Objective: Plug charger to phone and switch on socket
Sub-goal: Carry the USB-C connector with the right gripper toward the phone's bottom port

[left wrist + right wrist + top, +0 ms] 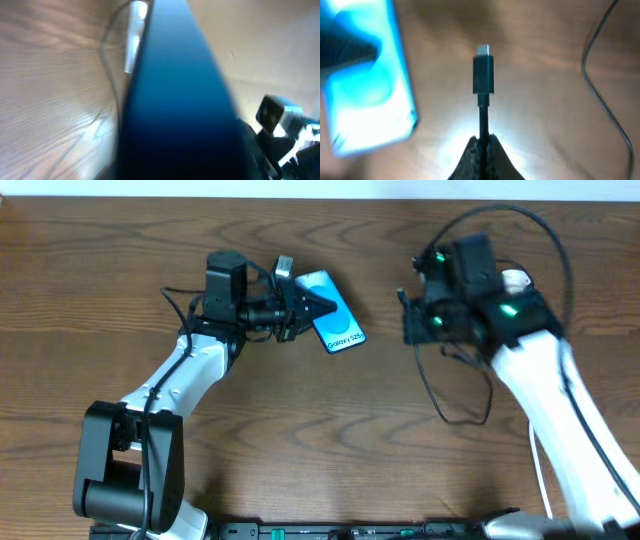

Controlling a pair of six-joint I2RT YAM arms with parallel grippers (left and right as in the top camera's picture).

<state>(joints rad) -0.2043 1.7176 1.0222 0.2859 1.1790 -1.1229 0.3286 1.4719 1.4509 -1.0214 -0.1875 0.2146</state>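
Left pincer (pixel 315 305) pinches the 1 phone (pixel 340 325) by its edge; right pincer (pixel 481 142) pinches the 1 charger (pixel 483 75) behind its plug.

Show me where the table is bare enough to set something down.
Bare table: the wide stretch in front between the two arms, below the phone, and the far left corner. Crowded: the gap between the left hand on the phone and the right hand holding the charger, plus its cable loops.

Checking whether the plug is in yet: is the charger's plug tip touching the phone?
Apart. The right wrist view shows the charger, held in the right gripper, with a clear gap between its plug tip and the phone.
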